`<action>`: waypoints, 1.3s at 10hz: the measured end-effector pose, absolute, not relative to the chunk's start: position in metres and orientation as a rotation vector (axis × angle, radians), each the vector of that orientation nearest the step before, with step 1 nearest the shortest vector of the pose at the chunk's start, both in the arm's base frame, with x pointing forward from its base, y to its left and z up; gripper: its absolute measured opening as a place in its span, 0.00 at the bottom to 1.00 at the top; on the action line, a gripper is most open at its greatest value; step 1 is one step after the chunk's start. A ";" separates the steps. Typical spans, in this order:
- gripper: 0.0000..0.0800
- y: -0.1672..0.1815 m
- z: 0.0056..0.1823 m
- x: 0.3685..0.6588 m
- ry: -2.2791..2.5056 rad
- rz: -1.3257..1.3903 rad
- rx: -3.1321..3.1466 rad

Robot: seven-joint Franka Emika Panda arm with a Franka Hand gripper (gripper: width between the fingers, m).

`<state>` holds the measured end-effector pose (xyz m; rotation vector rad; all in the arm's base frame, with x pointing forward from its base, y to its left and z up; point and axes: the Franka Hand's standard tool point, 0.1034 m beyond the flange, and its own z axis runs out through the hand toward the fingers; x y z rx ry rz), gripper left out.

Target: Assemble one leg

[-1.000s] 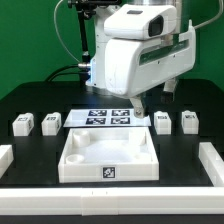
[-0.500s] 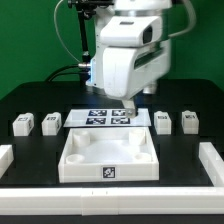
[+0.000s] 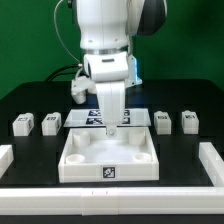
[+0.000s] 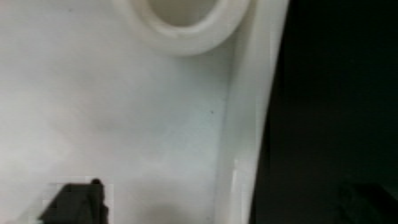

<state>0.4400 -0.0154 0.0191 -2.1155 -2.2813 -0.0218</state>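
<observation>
While the gripper point(image 3: 110, 128) hangs over the white tray board point(image 3: 108, 165), its fingers are parted. Legs point(image 3: 50, 122) stand on the table point(image 3: 30, 150), two on each side of the board, apart from the gripper.

exterior view frontal, raised, wrist view close on shared tray point(image 3: 80, 170)

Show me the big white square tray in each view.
Exterior view: the tray sits low in the middle of the picture.
Wrist view: the tray fills most of the picture, close up, with one round socket showing.
Shared landmark: the black table bordering the tray's edge.
</observation>
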 end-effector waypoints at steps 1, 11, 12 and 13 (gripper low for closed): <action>0.81 -0.014 0.013 0.440 -2.269 -0.013 -2.113; 0.07 -0.015 0.008 0.445 -2.210 -0.004 -2.167; 0.07 -0.015 0.008 0.445 -2.211 -0.005 -2.167; 0.07 -0.015 0.008 0.445 -2.211 -0.006 -2.168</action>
